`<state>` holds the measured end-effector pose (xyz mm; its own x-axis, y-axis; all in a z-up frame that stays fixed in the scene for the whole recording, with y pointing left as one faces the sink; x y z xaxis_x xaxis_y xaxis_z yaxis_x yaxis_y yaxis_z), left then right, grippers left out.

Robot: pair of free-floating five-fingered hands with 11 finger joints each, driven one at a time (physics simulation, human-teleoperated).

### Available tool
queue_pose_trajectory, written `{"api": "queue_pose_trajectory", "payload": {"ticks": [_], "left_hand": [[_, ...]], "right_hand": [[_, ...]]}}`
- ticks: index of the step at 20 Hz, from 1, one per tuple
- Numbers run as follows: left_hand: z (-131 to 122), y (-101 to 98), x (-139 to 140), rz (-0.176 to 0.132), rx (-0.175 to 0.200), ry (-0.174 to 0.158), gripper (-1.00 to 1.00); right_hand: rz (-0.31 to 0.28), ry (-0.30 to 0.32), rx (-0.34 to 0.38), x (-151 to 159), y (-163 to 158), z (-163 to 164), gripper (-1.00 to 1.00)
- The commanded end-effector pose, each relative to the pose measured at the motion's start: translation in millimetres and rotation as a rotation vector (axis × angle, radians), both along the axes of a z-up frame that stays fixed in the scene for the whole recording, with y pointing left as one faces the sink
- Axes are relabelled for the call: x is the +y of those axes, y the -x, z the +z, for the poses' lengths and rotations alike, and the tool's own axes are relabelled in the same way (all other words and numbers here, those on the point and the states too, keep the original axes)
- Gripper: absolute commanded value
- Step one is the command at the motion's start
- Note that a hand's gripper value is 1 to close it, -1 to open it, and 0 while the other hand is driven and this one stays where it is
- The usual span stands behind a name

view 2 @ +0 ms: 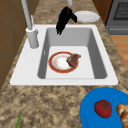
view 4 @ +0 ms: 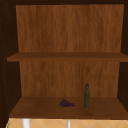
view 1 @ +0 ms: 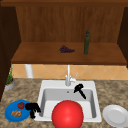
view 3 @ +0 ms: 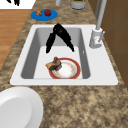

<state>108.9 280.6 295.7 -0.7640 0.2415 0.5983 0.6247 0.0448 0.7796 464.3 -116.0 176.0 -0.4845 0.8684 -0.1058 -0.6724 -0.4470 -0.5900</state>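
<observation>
Sink (view 2: 100, 62): white basin set in the speckled counter.
Red-rimmed plate (view 2: 56, 67): flat on the sink floor, a brown piece of food (view 2: 73, 59) on its edge.
Blue plate (view 1: 10, 112): on the counter by the sink's left edge, carrying a tomato (view 1: 21, 105).
My right hand (view 1: 80, 90): hanging over the sink's back, near the faucet (view 1: 68, 76), fingers straight, spread apart, pointing down, holding nothing.
My left hand (view 1: 32, 108): in front of the counter, short of the blue plate, fingers curled downward, empty.
</observation>
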Motion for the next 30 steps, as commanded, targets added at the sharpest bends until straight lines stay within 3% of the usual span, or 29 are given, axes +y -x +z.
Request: {"api": "queue_pose_trajectory", "payload": {"ticks": [1,7,18,26,30], "left_hand": [[0.0,0.0,0.0,0.0,0.0,0.0,0.0],[0.0,0.0,0.0,0.0,0.0,0.0,0.0],[0.0,0.0,0.0,0.0,0.0,0.0,0.0],[0.0,0.0,0.0,0.0,0.0,0.0,0.0],[0.0,0.0,0.0,0.0,0.0,0.0,0.0]], "right_hand": [[-0.038,-0.124,-0.048,6.9,19.5,-5.9,-1.0],[-0.031,-0.237,-0.103,17.0,46.1,-16.6,-1.0],[-0.06,-0.363,-0.171,39.2,86.4,-59.7,-1.0],[-0.028,-0.373,-0.173,33.8,108.7,-87.9,-1.0],[-0.047,-0.379,-0.165,48.0,107.4,-107.4,-1.0]]}}
